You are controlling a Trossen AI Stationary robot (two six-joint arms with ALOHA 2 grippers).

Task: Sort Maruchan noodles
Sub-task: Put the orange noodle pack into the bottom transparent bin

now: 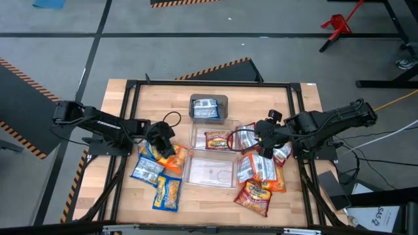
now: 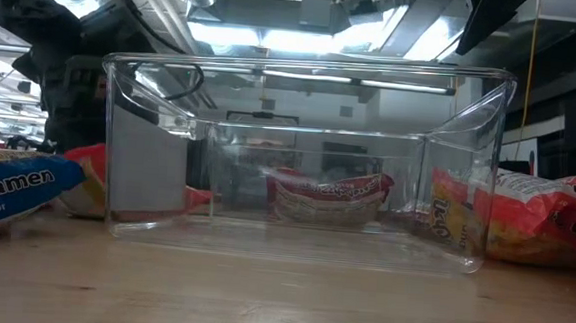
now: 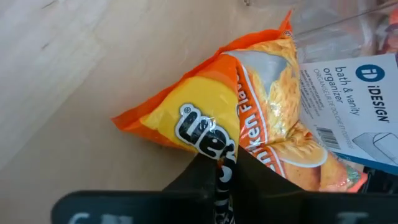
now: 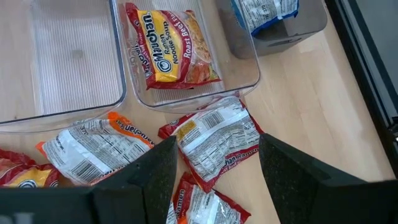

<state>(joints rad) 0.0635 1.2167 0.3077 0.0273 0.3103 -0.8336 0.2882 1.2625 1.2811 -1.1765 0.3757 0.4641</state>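
Orange crinkly plastic fills the left wrist view: an orange chicken-flavour packet (image 3: pixel 249 112) sits pinched at its near edge between the two dark fingers of the left gripper (image 3: pixel 217 171), which are closed tight on it. In the high view this gripper (image 1: pixel 164 149) is at the centre left of the frame, and the packet (image 1: pixel 171 158) lies under it with its long axis going diagonally toward the lower right, just beside the left wall of the empty clear bin (image 1: pixel 210 168). So the bin is to the right of the claw and very near, and the left arm is clearly the nearer one for this packet. I judge the coming move is a lift and a short carry to the right over that wall, and the wall itself is the main thing in the way. Two blue packets (image 1: pixel 147 171) and a blue-and-yellow packet (image 1: pixel 168 193) lie below, near the held one, and could be dragged. Above the empty bin stands a middle bin (image 1: pixel 196 134) with a red roast-beef packet (image 1: pixel 217 140), and above that a grey bin (image 1: pixel 225 101) with a blue packet (image 1: pixel 206 109). The right gripper (image 1: pixel 266 140) is at the centre right, jaws moderately apart and holding nothing, over a red-and-silver packet (image 4: pixel 217 140) in the heap (image 1: pixel 261 179) at the lower right.
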